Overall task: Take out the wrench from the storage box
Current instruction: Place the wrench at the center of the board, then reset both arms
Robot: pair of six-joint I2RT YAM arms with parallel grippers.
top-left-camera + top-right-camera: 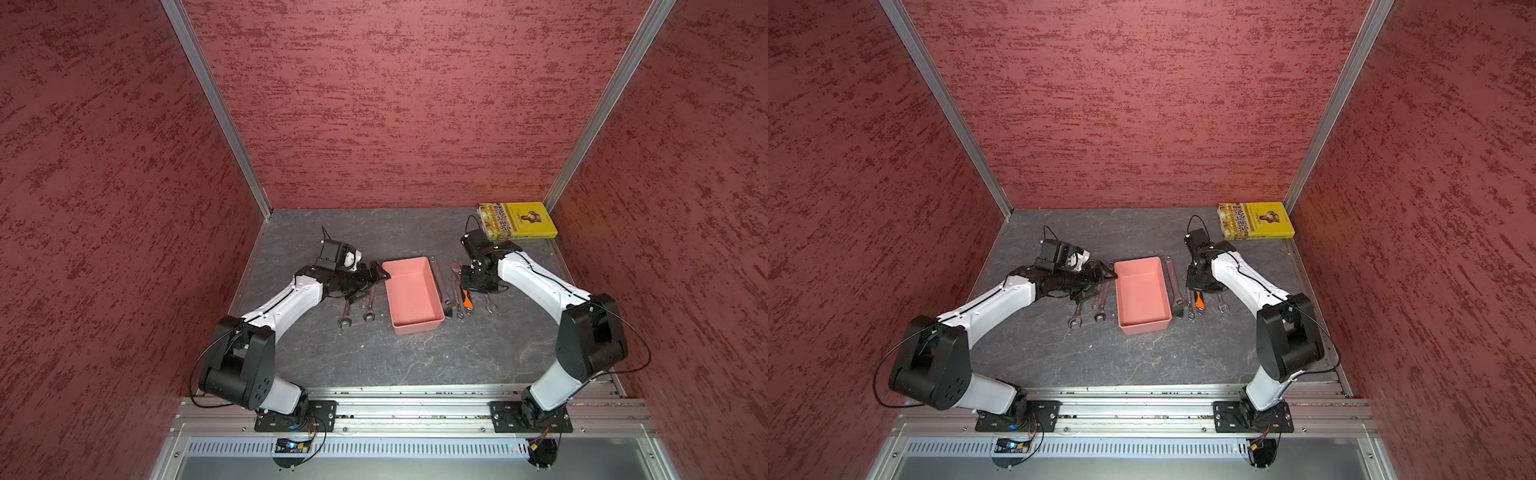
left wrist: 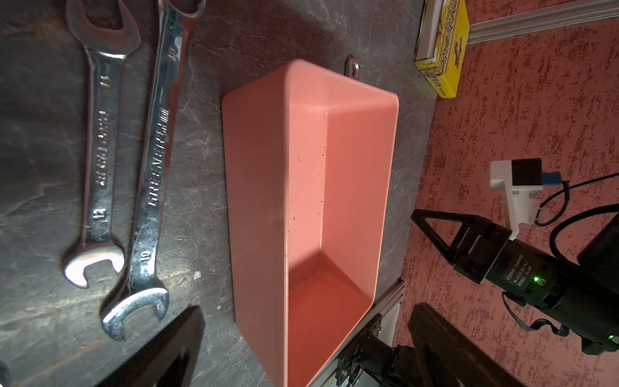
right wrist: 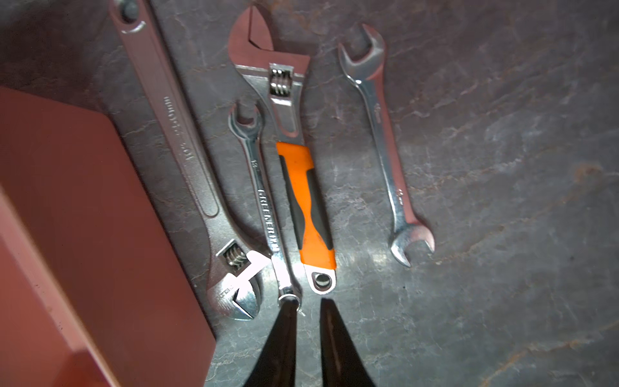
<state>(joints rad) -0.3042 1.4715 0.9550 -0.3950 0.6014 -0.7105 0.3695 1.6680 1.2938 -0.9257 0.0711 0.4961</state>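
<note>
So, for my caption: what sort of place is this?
Likely a robot test cell: red walls and aluminium posts enclose a grey tabletop; left arm and right arm bolt to a front rail.

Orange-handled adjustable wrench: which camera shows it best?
Right wrist view: the orange-handled wrench lies fully visible on the table, head to hang hole. In both top views the right end effector hides most of it; the orange handle end shows. The left wrist view misses it.
</note>
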